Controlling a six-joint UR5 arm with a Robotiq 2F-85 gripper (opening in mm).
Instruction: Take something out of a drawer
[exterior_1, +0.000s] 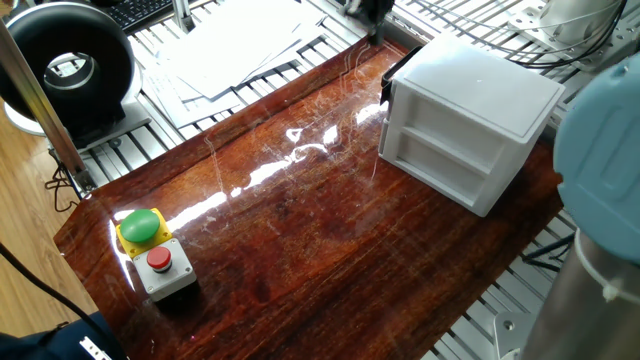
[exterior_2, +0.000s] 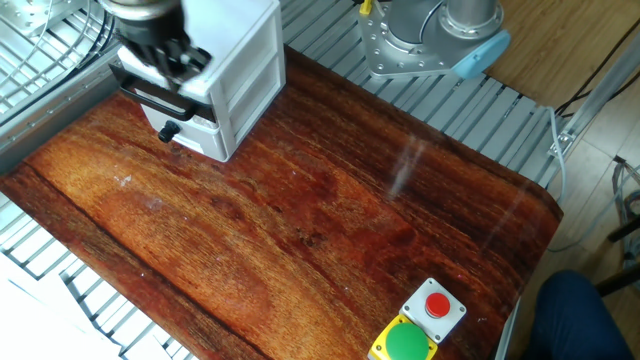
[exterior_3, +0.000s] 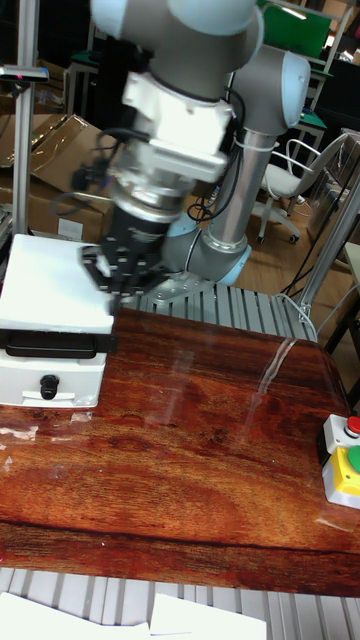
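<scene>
The button box (exterior_3: 344, 463) sits untouched at the near edge of the table (exterior_3: 200, 470), well apart from the work. Farther back, at the table's far left in the tall view, the white cabinet (exterior_3: 50, 330) stands with both drawers pushed in; the upper drawer (exterior_3: 55, 346), marked by its dark handle bar, looks fully shut, and the lower one with the round knob is shut too. The gripper (exterior_3: 112, 283) hangs beside the cabinet's top corner, blurred in every view, so how far its fingers stand apart cannot be told; nothing shows between them. The cube is nowhere in sight, presumably inside the shut drawer. By this reading the task is barely begun: the drawer remains to be pulled out, and the cube found, grasped and lifted clear.
</scene>
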